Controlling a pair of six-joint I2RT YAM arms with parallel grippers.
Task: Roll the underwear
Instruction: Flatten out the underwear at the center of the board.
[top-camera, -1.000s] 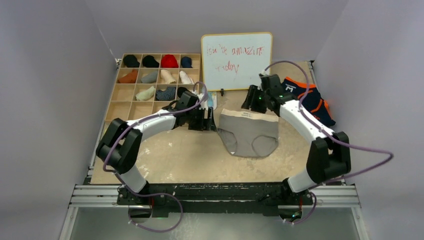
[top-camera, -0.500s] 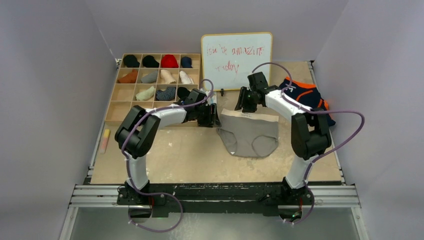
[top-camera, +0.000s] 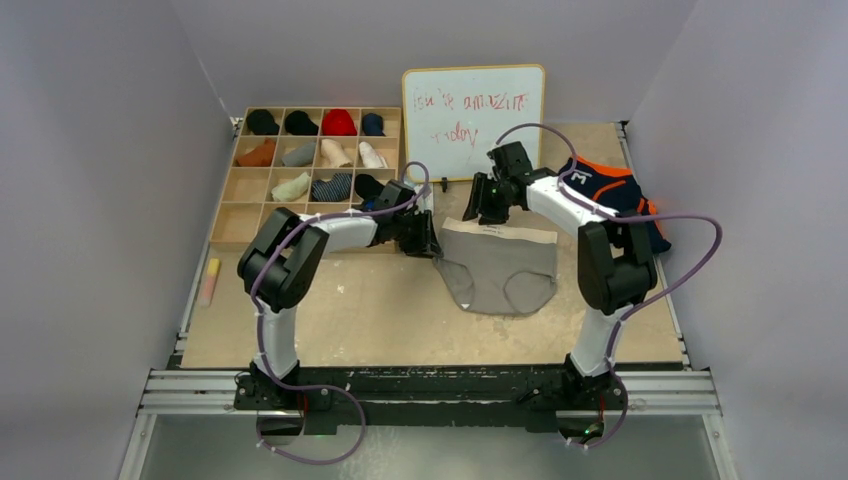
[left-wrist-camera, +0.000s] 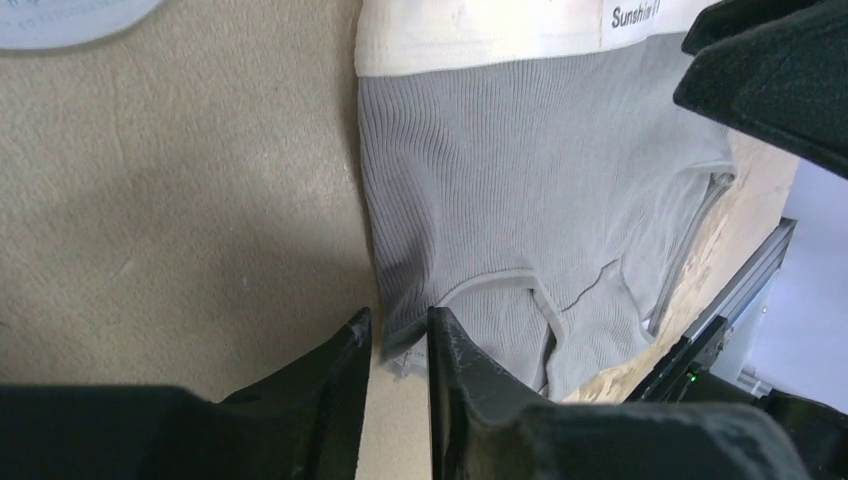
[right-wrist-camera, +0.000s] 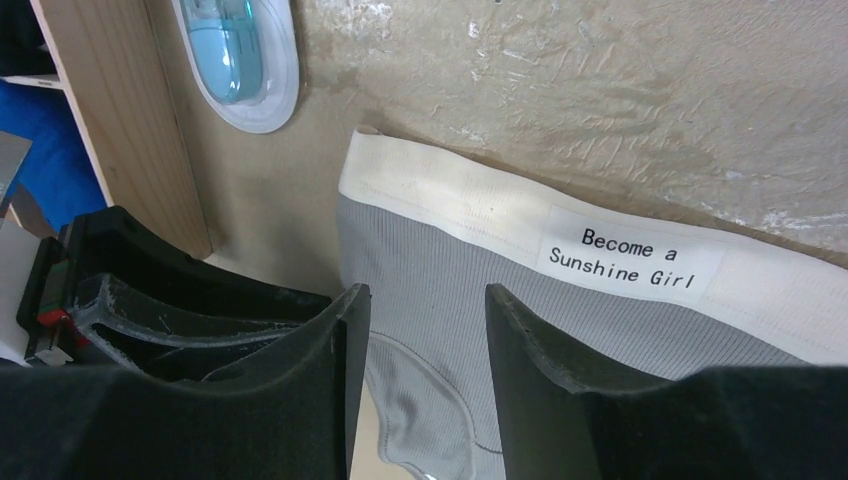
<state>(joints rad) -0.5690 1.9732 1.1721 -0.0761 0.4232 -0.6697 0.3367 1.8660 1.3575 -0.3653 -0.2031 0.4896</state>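
The grey underwear (top-camera: 500, 268) lies flat mid-table, its cream waistband (right-wrist-camera: 620, 250) toward the back. My left gripper (top-camera: 432, 242) is low at its left side edge. In the left wrist view the left gripper (left-wrist-camera: 398, 325) has its jaws a narrow gap apart, with the frayed fabric edge (left-wrist-camera: 400, 350) lying between them and bare table showing in the gap. My right gripper (top-camera: 478, 212) hovers at the waistband's left end. The right gripper (right-wrist-camera: 425, 300) is open over the ribbed grey cloth and holds nothing. The navy and orange underwear (top-camera: 612, 195) lies crumpled at the back right.
A wooden compartment box (top-camera: 232, 190) holding several rolled garments stands at the back left, its wall (right-wrist-camera: 120, 130) close to my grippers. A whiteboard (top-camera: 474, 120) leans against the back wall, with a pale blue oval eraser (right-wrist-camera: 240, 55) before it. A pink stick (top-camera: 209, 282) lies at the left edge.
My left gripper has slid right to the grey underwear's side edge and its jaws have narrowed. The right gripper has shifted left over the waistband. Both elbows have folded higher.
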